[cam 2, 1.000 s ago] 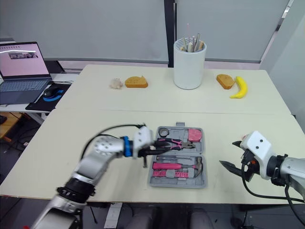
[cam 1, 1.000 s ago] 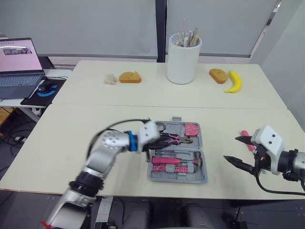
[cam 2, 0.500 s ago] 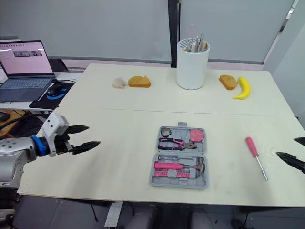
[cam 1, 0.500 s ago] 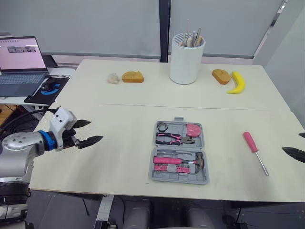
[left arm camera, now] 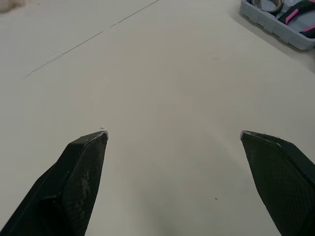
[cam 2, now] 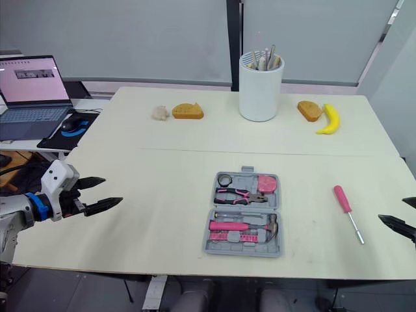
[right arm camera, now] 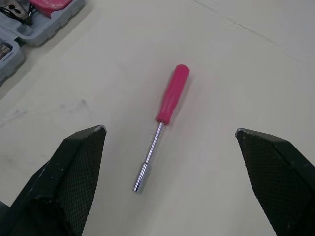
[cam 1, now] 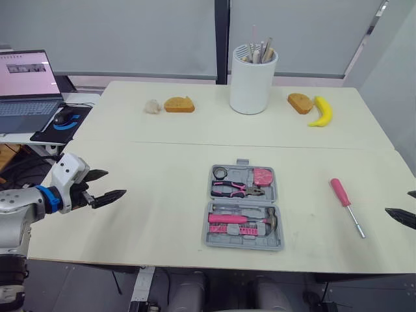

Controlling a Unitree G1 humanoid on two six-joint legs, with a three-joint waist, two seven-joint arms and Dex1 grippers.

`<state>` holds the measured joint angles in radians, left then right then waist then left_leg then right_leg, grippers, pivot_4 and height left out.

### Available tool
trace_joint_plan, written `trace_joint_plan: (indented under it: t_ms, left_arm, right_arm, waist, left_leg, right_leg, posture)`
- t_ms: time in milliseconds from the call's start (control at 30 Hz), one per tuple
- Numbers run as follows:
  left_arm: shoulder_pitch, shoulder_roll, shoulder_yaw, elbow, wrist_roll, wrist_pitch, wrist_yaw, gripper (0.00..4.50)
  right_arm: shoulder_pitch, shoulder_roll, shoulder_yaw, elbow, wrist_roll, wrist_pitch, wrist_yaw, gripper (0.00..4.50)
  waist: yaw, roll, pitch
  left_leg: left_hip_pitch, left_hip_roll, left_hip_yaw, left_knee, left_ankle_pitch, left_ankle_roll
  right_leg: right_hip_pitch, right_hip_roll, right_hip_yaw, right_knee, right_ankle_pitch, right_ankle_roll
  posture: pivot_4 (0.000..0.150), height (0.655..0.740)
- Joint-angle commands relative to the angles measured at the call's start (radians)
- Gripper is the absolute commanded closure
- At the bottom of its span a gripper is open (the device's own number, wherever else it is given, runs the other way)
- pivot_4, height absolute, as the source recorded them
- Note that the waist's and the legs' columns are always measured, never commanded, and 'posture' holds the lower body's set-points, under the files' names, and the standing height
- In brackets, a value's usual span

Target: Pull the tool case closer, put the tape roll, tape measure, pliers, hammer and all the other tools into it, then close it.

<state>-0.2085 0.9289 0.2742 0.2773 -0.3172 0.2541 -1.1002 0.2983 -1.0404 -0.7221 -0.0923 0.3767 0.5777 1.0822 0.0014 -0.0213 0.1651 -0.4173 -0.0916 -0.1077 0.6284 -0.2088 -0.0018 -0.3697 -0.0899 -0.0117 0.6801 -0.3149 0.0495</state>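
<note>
The grey tool case (cam 1: 207, 229) lies open on the near table, a little right of centre. In it I see the tape roll (cam 1: 221, 172), a pink tape measure (cam 1: 262, 175), the pliers (cam 1: 235, 189) and a pink-handled hammer (cam 1: 242, 220). A pink screwdriver (cam 1: 344, 205) lies on the table to the right of the case. My left gripper (cam 1: 104, 185) hovers open and empty over the table's left edge, far from the case. My right gripper (right arm camera: 170, 130) stands open and empty at the right edge, with the screwdriver (right arm camera: 170, 101) just beyond its fingertips.
On the far table stand a white cup of utensils (cam 1: 252, 81), two bread pieces (cam 1: 177, 104) (cam 1: 299, 103), a banana (cam 1: 320, 112) and a small pale lump (cam 1: 151, 107). A laptop (cam 1: 25, 84) and a mouse (cam 1: 64, 118) sit on a side desk to the left.
My left gripper has opened and drawn back to the left edge. The right arm has pulled back right, uncovering the screwdriver.
</note>
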Motion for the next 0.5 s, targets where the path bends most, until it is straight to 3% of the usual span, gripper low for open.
trace_joint_plan:
  t_ms: [33, 133, 233, 367, 500]
  left_arm:
    - [-0.085, -0.029, 0.011, -0.117, -0.064, 0.015, 0.020, 0.01]
    - [-0.185, -0.058, -0.087, -0.222, -0.053, 0.094, 0.037, 0.01]
    - [-0.286, -0.162, -0.164, -0.339, -0.115, 0.169, 0.061, 0.01]
    - [-0.326, -0.289, -0.322, -0.550, -0.147, 0.200, 0.049, 0.01]
    - [-0.355, -0.385, -0.422, -0.633, -0.160, 0.217, 0.068, 0.01]
  right_arm:
    - [-0.031, 0.014, 0.003, -0.036, 0.015, 0.011, -0.034, 0.00]
    - [-0.054, 0.034, 0.040, -0.055, 0.016, 0.010, -0.053, 0.00]
    - [-0.081, 0.055, 0.084, -0.054, 0.007, 0.004, -0.080, 0.00]
    - [-0.121, 0.110, 0.177, -0.026, -0.025, -0.046, -0.130, 0.00]
    - [-0.157, 0.141, 0.278, 0.039, -0.089, -0.121, -0.171, 0.00]
  waist:
    - [0.005, 0.000, 0.000]
    - [0.007, -0.001, 0.000]
    - [0.006, 0.000, 0.000]
    - [-0.003, 0.000, 0.000]
    - [-0.016, 0.000, 0.000]
  left_leg:
    - [0.000, 0.000, 0.000, 0.000, 0.000, 0.000]
    - [0.000, 0.000, 0.000, 0.001, 0.000, 0.000]
    - [0.000, -0.001, 0.001, 0.001, 0.000, 0.000]
    - [-0.001, -0.001, 0.002, 0.001, 0.000, 0.000]
    - [0.000, 0.000, 0.003, 0.001, 0.000, 0.000]
  right_leg:
    - [0.000, 0.000, 0.000, 0.000, 0.000, 0.000]
    - [0.001, 0.000, 0.000, 0.000, 0.000, 0.000]
    - [0.002, 0.000, 0.001, 0.000, 0.000, 0.001]
    - [0.002, 0.000, 0.001, 0.000, 0.001, 0.001]
    - [0.001, 0.002, 0.002, 0.001, 0.001, 0.001]
  posture:
    - [0.150, 0.7400]
    - [0.150, 0.7400]
    - [0.150, 0.7400]
    - [0.150, 0.7400]
    - [0.150, 0.7400]
